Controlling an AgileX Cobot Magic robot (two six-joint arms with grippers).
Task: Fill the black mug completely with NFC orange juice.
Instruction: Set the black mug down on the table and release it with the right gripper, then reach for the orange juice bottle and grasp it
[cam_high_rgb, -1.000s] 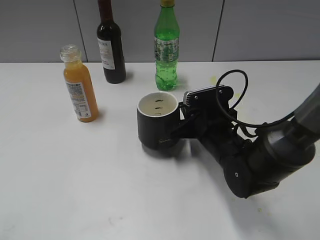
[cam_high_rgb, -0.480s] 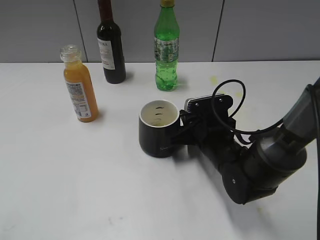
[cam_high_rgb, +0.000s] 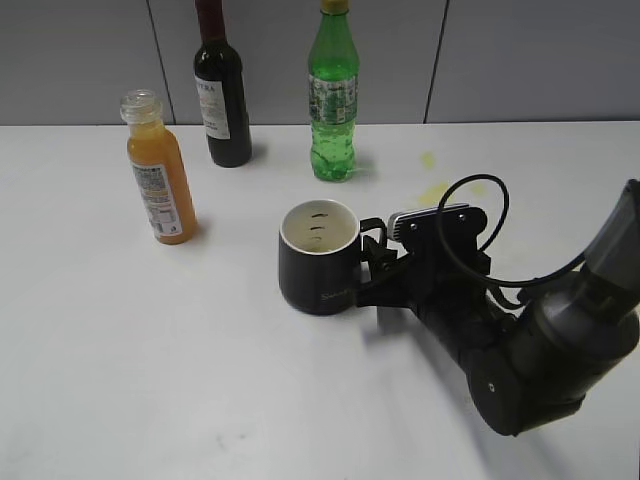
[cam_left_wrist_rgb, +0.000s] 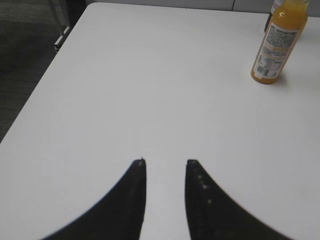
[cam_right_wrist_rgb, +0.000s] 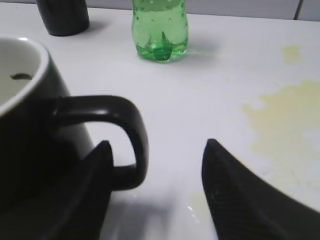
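Observation:
The black mug (cam_high_rgb: 318, 270) stands upright on the white table, its white inside showing. In the right wrist view the mug (cam_right_wrist_rgb: 30, 145) fills the left, with its loop handle (cam_right_wrist_rgb: 137, 135) just inside my left finger. My right gripper (cam_high_rgb: 374, 272) (cam_right_wrist_rgb: 157, 145) is open, low at the handle, and not clamped on it. The NFC orange juice bottle (cam_high_rgb: 160, 180) stands uncapped at the left of the table; it also shows in the left wrist view (cam_left_wrist_rgb: 277, 45). My left gripper (cam_left_wrist_rgb: 166, 162) is open and empty above bare table, far from the bottle.
A dark wine bottle (cam_high_rgb: 222, 95) and a green soda bottle (cam_high_rgb: 332, 95) (cam_right_wrist_rgb: 160, 27) stand at the back. Yellowish stains (cam_high_rgb: 435, 190) (cam_right_wrist_rgb: 285, 120) mark the table right of the mug. The table's left edge (cam_left_wrist_rgb: 45, 85) drops to dark floor.
The right gripper carried the mug slightly forward and right by its handle, set it on the table, and is now opening at the handle.

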